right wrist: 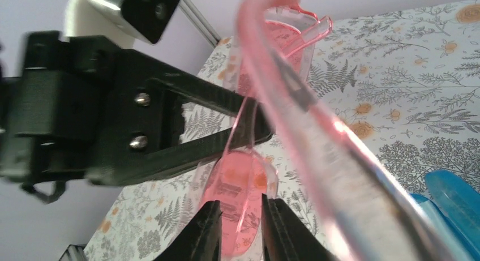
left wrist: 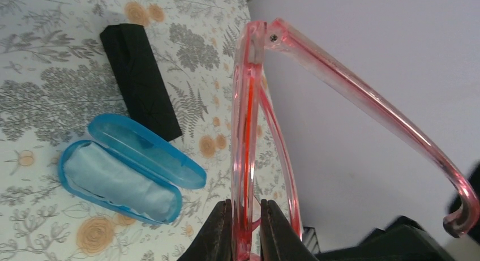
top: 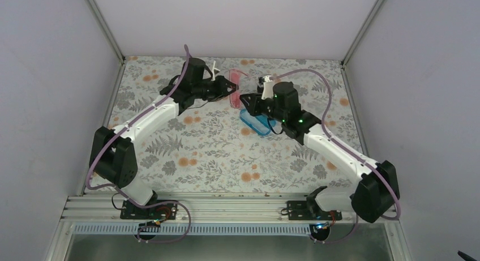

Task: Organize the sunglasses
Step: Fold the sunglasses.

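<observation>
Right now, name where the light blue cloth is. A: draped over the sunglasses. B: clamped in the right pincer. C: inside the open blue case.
C: the cloth lies inside the open blue case on the table.

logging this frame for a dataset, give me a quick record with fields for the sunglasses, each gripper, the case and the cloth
sunglasses: in the air above the table, between both grippers, one temple swung out
left gripper: shut on the sunglasses at the front frame
right gripper: part open near one lens, not gripping it
case: blue, open, lying on the table
cloth: light blue, inside the case
black block: beside the case
</observation>
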Robot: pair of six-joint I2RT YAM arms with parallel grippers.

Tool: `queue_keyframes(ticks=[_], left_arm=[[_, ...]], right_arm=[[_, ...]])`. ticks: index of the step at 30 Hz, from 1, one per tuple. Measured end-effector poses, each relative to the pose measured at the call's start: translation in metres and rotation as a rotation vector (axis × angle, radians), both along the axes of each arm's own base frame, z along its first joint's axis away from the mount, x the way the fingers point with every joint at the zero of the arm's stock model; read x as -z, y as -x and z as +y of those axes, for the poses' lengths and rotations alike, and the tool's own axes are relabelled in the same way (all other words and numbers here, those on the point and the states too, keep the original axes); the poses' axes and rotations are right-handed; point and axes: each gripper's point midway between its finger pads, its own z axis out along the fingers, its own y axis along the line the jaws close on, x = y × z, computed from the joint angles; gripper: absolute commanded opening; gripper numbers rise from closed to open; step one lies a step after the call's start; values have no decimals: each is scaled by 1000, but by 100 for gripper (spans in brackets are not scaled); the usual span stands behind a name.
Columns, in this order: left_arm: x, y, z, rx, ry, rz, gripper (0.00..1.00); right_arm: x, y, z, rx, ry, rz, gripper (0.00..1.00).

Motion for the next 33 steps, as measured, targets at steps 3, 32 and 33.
queue_keyframes(ticks=[3,32,33], left_arm=[[2,-3,5,-20,-36,-26,9],[20,46,0,281,-185,-415,9],[22,46,0,281,-188,-412,9]], right_arm=[[-13,14,-7,-18,-24,-42,28],[-7,-4,6,-8,20,80,21],[-7,-4,7,-18,17,83,21]])
